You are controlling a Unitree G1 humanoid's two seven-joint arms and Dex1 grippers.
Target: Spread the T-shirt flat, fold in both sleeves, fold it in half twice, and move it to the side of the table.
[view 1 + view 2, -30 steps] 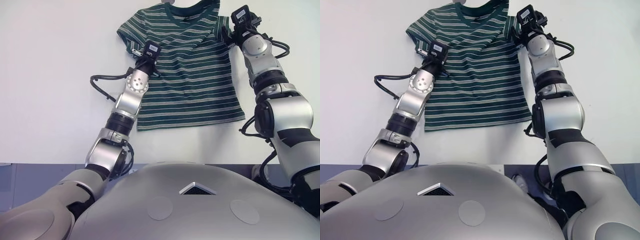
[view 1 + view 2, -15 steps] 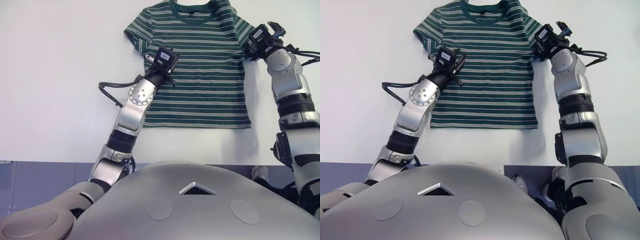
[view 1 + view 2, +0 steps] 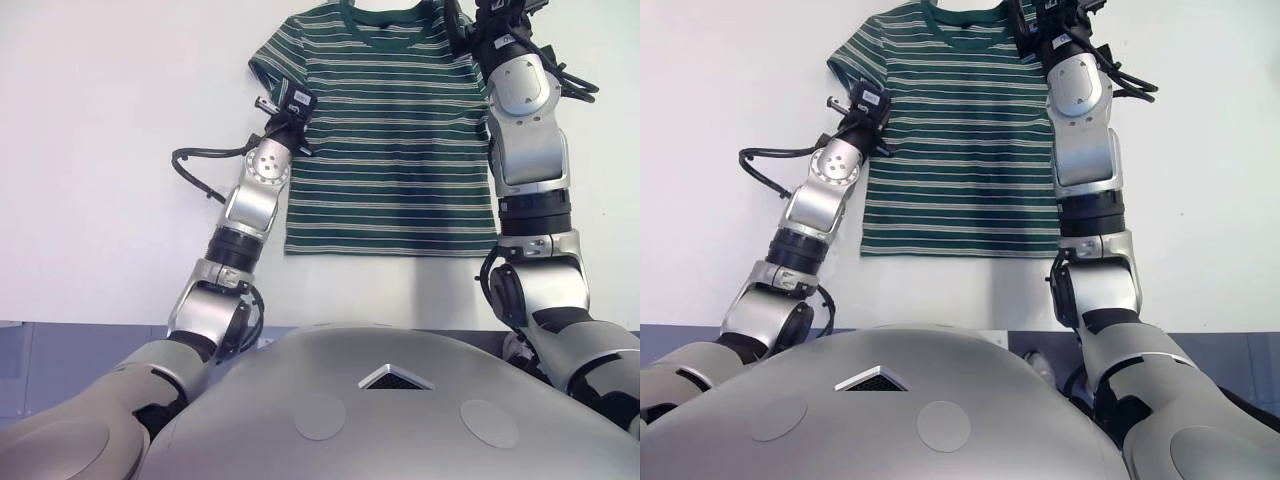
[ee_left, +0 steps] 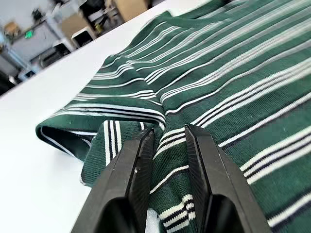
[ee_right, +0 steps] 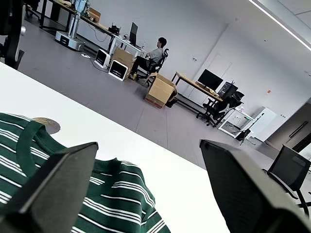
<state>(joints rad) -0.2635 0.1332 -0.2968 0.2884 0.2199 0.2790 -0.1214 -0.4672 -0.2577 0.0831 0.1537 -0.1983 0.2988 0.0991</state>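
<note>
Left eye view showed the T-shirt (image 3: 390, 140) lying flat on the white table (image 3: 100, 150) at upper centre of the frame, collar at the top edge and hem lower down, so its long axis ran top to bottom. The left gripper (image 4: 167, 133) sat at the root of the left sleeve (image 3: 270, 65); whether it gripped cloth could not be told. The right gripper (image 5: 148, 144), spread wide and empty, hovered at the shirt's shoulder, upper right. Each arm seemed nearest its own sleeve for folding inward.
</note>
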